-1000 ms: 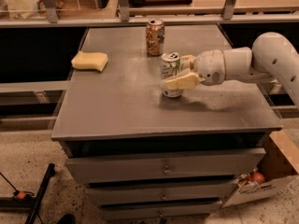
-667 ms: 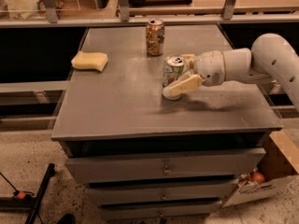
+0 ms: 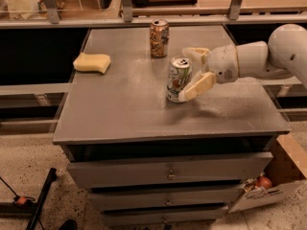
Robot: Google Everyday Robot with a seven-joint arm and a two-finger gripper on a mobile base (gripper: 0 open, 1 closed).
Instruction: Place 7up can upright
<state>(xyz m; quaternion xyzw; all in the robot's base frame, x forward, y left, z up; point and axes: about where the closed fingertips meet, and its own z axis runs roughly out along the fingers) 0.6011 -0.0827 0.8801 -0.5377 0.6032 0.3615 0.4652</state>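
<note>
The 7up can, silver-white with green lettering, stands upright on the grey cabinet top, right of the middle. My gripper reaches in from the right and straddles the can's right side. Its fingers are spread apart: the near finger slants down by the can's base, and the far finger sits behind the can's top. The jaws are open and not squeezing the can.
A brown-orange patterned can stands upright at the back, just behind the 7up can. A yellow sponge lies at the left. A cardboard box sits on the floor at the right. Shelving rails run along the back.
The gripper's fingers have spread apart off the 7up can, the near finger dropping toward the can's base. The can stays upright in the same spot.
</note>
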